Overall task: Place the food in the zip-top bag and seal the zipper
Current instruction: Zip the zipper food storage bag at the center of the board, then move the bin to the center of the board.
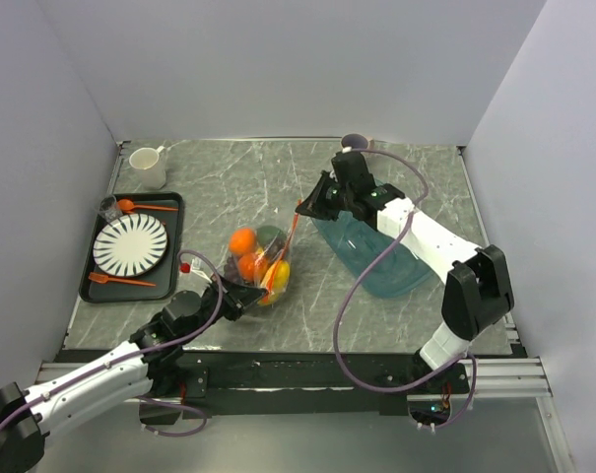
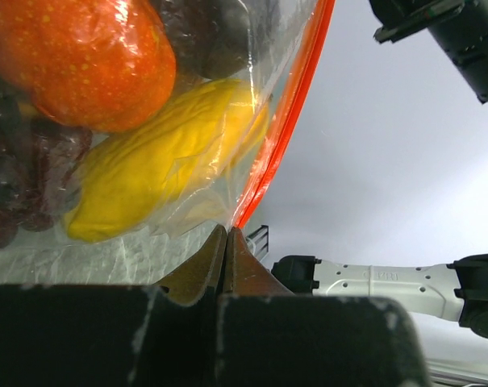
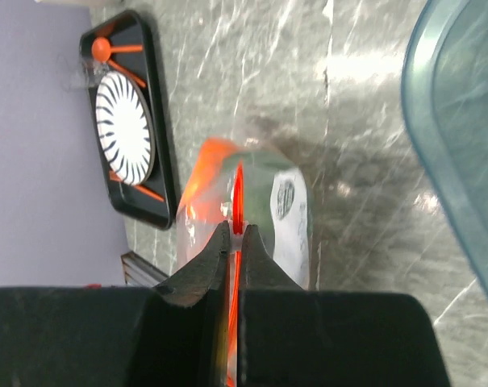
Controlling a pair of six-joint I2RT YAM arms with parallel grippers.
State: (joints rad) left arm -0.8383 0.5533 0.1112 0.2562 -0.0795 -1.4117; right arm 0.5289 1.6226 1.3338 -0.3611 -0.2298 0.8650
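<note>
The clear zip-top bag (image 1: 263,258) lies mid-table, held up between both grippers. The food is inside it: an orange (image 1: 242,240), a yellow lemon (image 2: 163,153), dark grapes (image 2: 18,177) and a green piece (image 1: 271,236). The orange-red zipper (image 1: 286,246) runs along its right edge. My left gripper (image 1: 246,296) is shut on the bag's near corner, pinching just below the zipper's end (image 2: 252,193). My right gripper (image 1: 302,209) is shut at the far end, with the small white slider tab (image 3: 237,231) clamped between its fingertips on the zipper (image 3: 237,189).
A translucent teal bowl (image 1: 376,258) sits under the right arm. At the left, a black tray (image 1: 174,256) holds a striped plate (image 1: 130,244), an orange spoon, a fork and a small clear cup. A white mug (image 1: 148,166) stands at the back left.
</note>
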